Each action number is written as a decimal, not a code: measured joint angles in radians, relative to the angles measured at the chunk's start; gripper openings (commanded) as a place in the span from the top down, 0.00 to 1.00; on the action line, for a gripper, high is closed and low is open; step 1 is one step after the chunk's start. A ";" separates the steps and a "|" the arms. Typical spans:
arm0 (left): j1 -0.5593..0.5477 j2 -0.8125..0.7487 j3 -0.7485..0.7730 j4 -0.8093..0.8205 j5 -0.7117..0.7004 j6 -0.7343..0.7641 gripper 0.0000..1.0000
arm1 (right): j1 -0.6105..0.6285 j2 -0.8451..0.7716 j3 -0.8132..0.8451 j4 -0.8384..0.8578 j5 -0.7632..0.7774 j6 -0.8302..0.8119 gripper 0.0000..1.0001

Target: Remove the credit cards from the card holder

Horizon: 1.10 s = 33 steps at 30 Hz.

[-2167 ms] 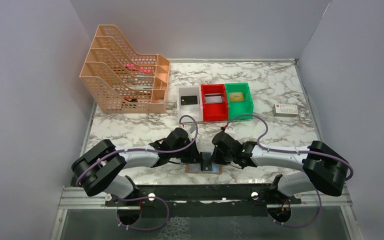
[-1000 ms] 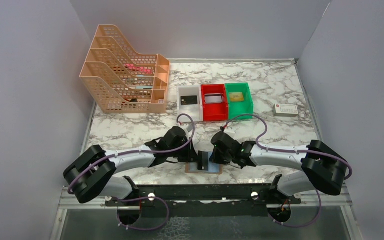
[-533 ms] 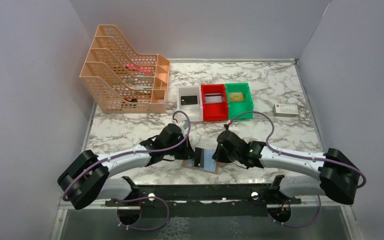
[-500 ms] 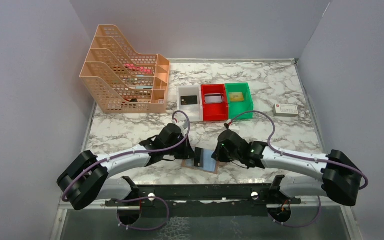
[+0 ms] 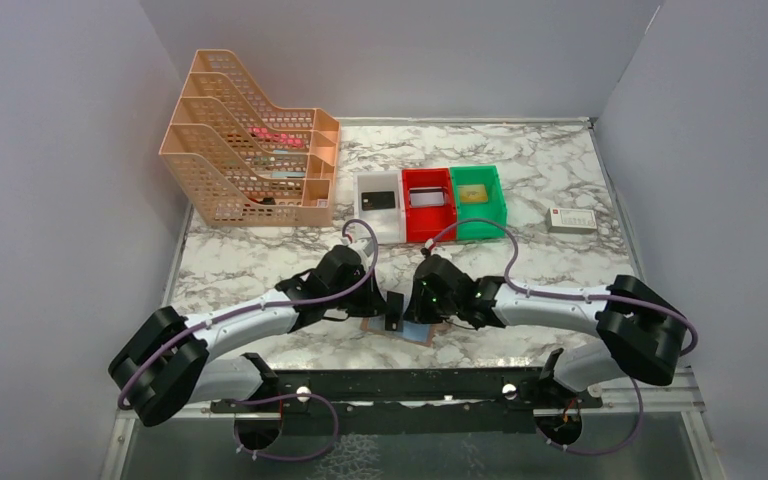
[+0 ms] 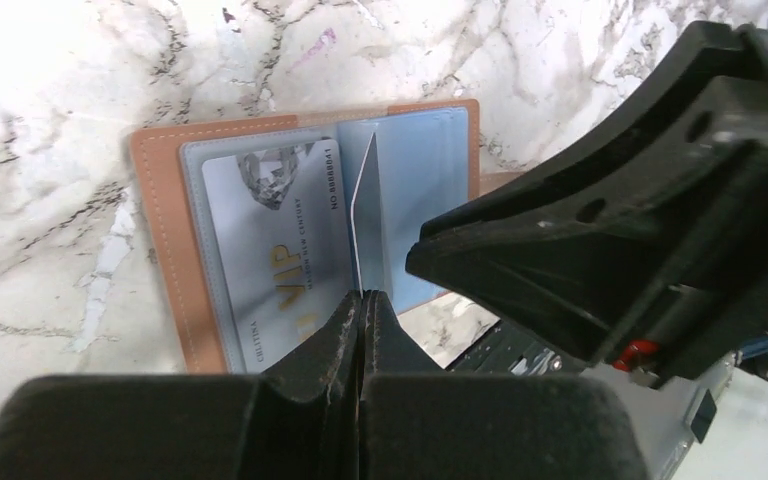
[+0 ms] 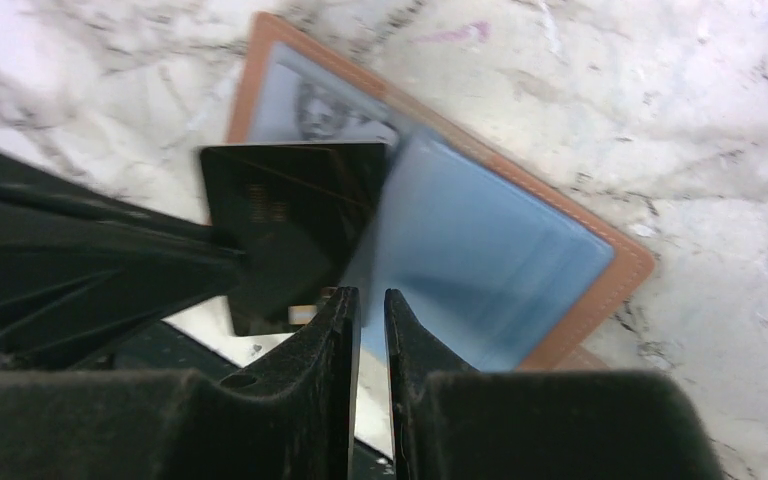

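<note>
The tan card holder (image 5: pixel 373 328) lies spread open near the table's front edge, pale blue panels up (image 7: pixel 480 250). My left gripper (image 5: pixel 388 312) is shut on a black credit card (image 5: pixel 395 311). It holds the card on edge above the holder's middle; the card shows face-on in the right wrist view (image 7: pixel 290 220) and as a thin edge in the left wrist view (image 6: pixel 364 215). A silver VIP card (image 6: pixel 270 240) sits in the holder's left pocket. My right gripper (image 7: pixel 370 292) hovers over the blue panel, jaws almost together with nothing between them.
White (image 5: pixel 378 213), red (image 5: pixel 428 230) and green (image 5: pixel 500 205) bins stand mid-table with cards inside. A peach file rack (image 5: pixel 250 165) is at the back left. A small white box (image 5: pixel 571 220) lies at the right. The black rail (image 5: pixel 400 385) runs along the near edge.
My left gripper has drawn the black card left and up from the holder. The holder has turned slightly. My right gripper has moved left, close to the left one.
</note>
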 measured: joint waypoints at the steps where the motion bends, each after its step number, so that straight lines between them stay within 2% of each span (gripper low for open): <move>1: 0.000 -0.002 0.003 -0.008 -0.006 0.001 1.00 | 0.000 0.015 0.002 -0.008 0.005 0.000 0.80; 8: 0.002 -0.072 0.040 -0.105 -0.090 0.030 1.00 | 0.000 0.028 0.002 -0.075 0.046 0.007 0.79; 11: 0.006 -0.092 0.050 -0.117 -0.112 0.040 1.00 | 0.000 0.008 0.002 -0.088 0.056 0.006 0.75; 12: 0.007 -0.097 0.051 -0.122 -0.119 0.040 1.00 | 0.000 -0.002 0.002 -0.087 0.056 0.003 0.72; 17: 0.019 -0.145 0.050 -0.147 -0.135 0.051 1.00 | 0.000 -0.076 0.001 -0.071 0.057 -0.018 0.44; 19: 0.069 -0.180 0.045 -0.126 -0.079 0.068 1.00 | -0.010 -0.115 0.001 -0.071 0.069 -0.026 0.41; 24: 0.291 -0.226 0.018 -0.046 0.101 0.088 1.00 | -0.088 -0.209 -0.021 -0.031 0.042 -0.060 0.34; 28: 0.330 -0.224 -0.018 0.029 0.243 0.078 1.00 | -0.175 -0.278 -0.083 0.065 -0.072 -0.083 0.29; 33: 0.332 -0.223 -0.090 0.177 0.378 0.014 1.00 | -0.266 -0.280 -0.127 0.192 -0.269 -0.092 0.29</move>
